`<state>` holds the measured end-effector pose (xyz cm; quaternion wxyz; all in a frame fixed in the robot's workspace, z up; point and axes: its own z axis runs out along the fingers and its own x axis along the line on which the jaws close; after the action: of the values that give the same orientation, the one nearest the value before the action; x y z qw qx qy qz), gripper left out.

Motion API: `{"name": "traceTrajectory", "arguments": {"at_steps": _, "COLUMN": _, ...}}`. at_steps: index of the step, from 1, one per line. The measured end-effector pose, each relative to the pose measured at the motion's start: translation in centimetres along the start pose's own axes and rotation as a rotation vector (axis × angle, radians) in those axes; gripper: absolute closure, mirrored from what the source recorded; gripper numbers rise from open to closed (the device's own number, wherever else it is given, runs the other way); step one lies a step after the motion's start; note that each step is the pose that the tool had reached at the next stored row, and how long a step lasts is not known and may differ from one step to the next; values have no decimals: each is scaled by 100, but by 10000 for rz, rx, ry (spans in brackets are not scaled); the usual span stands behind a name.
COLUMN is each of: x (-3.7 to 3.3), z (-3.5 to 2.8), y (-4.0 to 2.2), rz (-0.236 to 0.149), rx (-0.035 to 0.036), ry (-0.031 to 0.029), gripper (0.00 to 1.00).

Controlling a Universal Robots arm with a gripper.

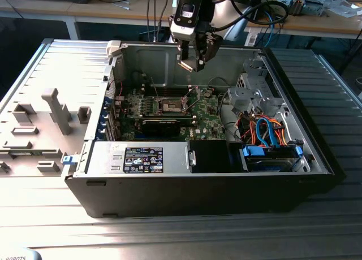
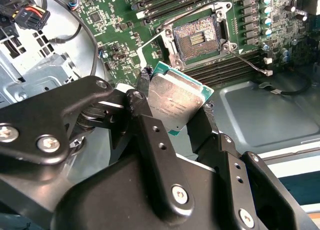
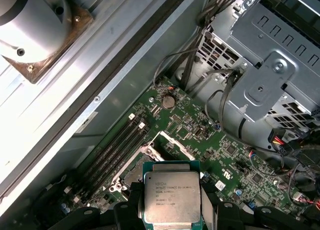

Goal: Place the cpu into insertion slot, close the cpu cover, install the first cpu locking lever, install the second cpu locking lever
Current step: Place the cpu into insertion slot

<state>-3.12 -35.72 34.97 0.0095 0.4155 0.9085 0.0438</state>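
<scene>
My gripper (image 1: 190,61) hangs above the open computer case, shut on the cpu (image 1: 186,65). In the second wrist view the cpu (image 2: 177,100), a flat square chip with a silver top and green rim, sits tilted between the black fingers (image 2: 150,135). The insertion slot (image 2: 197,37) lies beyond it on the green motherboard (image 2: 115,20), its tan and dark pin field bare. In the first wrist view the cpu (image 3: 171,197) hovers just short of the slot (image 3: 132,172), and the cpu cover (image 3: 165,136) stands swung open. In the exterior view the slot (image 1: 169,105) is below the gripper.
Thin locking lever rods (image 1: 153,87) stick up beside the slot. A long black card (image 1: 161,124) lies in front of it. A metal drive cage (image 1: 254,93) and coloured cables (image 1: 266,130) fill the case at the exterior view's right. Grey fixtures (image 1: 56,110) stand outside at the left.
</scene>
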Motion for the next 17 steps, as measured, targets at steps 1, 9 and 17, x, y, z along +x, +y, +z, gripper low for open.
{"name": "traceTrajectory", "arguments": {"at_steps": 1, "x": 0, "z": 0, "y": 0, "rz": 10, "rx": 0, "ry": -1, "gripper": 45}}
{"name": "traceTrajectory", "arguments": {"at_steps": 9, "x": 0, "z": 0, "y": 0, "rz": 102, "rx": -2, "ry": -9, "gripper": 45}}
{"name": "traceTrajectory", "arguments": {"at_steps": 17, "x": 0, "z": 0, "y": 0, "rz": 225, "rx": -4, "ry": -19, "gripper": 45}}
